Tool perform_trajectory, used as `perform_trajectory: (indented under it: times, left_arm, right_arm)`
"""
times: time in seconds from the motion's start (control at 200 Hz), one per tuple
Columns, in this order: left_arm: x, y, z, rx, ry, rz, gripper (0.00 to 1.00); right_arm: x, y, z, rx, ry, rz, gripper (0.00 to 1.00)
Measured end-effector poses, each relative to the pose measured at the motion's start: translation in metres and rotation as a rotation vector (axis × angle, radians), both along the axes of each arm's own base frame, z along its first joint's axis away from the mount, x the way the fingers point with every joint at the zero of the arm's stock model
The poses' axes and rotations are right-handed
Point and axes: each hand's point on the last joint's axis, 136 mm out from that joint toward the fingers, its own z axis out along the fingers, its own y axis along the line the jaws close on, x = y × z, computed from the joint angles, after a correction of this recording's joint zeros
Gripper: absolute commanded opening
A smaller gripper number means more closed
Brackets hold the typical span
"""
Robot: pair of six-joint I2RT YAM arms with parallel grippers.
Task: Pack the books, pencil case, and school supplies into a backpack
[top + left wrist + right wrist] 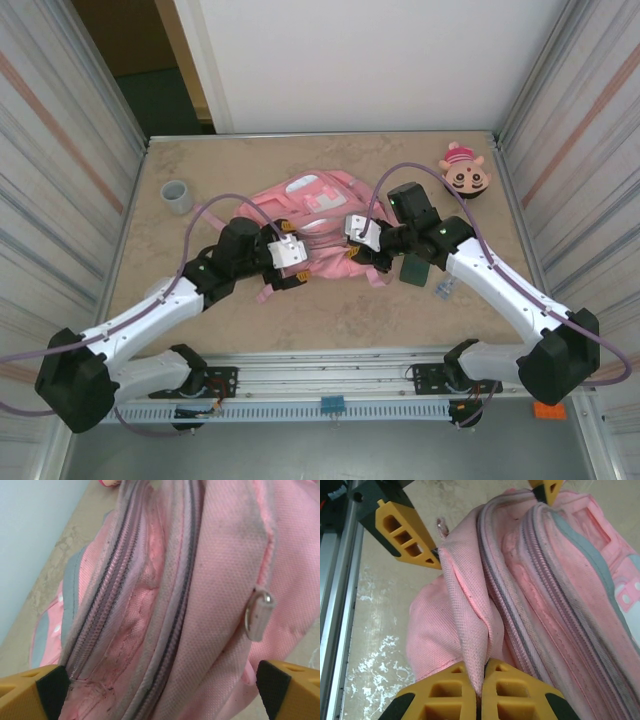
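Note:
The pink backpack (318,212) lies in the middle of the table, its zip seams running along the top (170,630). My left gripper (291,257) is open, its yellow fingers (30,692) spread wide on either side of the backpack's zipped edge, a metal zip pull (259,614) hanging near the right one. My right gripper (482,680) is shut on a fold of the backpack's pink fabric (465,595). The dark green pencil case (415,270) rests beside the right arm, and the tiny pale school supplies item (443,290) is just in front of it. The books are out of view.
A small grey cup (178,196) stands at the back left and a round cartoon-face toy (465,172) lies at the back right. Ribbed walls close both sides. The left gripper's fingers (402,535) appear at the top of the right wrist view.

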Motion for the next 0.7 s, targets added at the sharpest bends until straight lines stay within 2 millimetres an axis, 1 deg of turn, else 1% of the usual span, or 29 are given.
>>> perform_trajectory:
  times: [0.1,0.17,0.261,0.326,0.386,0.436,0.506,0.546,0.576,0.656,0.697]
  left_arm:
    - [-0.001,-0.002,0.011,0.001,-0.031,-0.033,0.99]
    - [-0.006,-0.002,0.020,0.003,-0.055,-0.062,0.99]
    - [-0.013,0.001,0.026,0.023,-0.078,-0.095,0.99]
    - [-0.017,0.002,0.023,0.056,-0.081,-0.119,0.99]
    - [-0.018,0.004,0.015,0.093,-0.072,-0.138,0.99]
    - [-0.017,0.004,0.008,0.119,-0.061,-0.148,0.99]
    - [-0.014,0.004,-0.001,0.140,-0.043,-0.160,0.96]
    - [-0.010,0.003,-0.004,0.143,-0.031,-0.167,0.92]
    - [-0.006,0.003,-0.006,0.144,-0.023,-0.169,0.86]
    - [0.005,0.000,-0.008,0.139,0.003,-0.177,0.59]
    - [0.009,-0.002,-0.008,0.133,0.011,-0.181,0.48]
  right_arm:
    - [-0.003,0.001,0.000,0.005,0.012,0.010,0.00]
    - [-0.005,0.001,-0.001,0.006,0.021,0.015,0.00]
    - [-0.007,0.001,-0.001,0.007,0.028,0.019,0.00]
    - [-0.007,0.001,-0.001,0.009,0.029,0.021,0.00]
    - [-0.008,0.002,0.000,0.014,0.032,0.026,0.00]
    - [-0.009,0.002,0.000,0.018,0.035,0.030,0.00]
    - [-0.010,0.002,0.001,0.019,0.040,0.034,0.00]
    - [-0.011,0.002,0.001,0.019,0.043,0.035,0.00]
    - [-0.011,0.002,0.001,0.018,0.044,0.035,0.00]
    - [-0.011,0.002,0.000,0.016,0.047,0.035,0.00]
    - [-0.011,0.002,0.000,0.016,0.048,0.035,0.00]
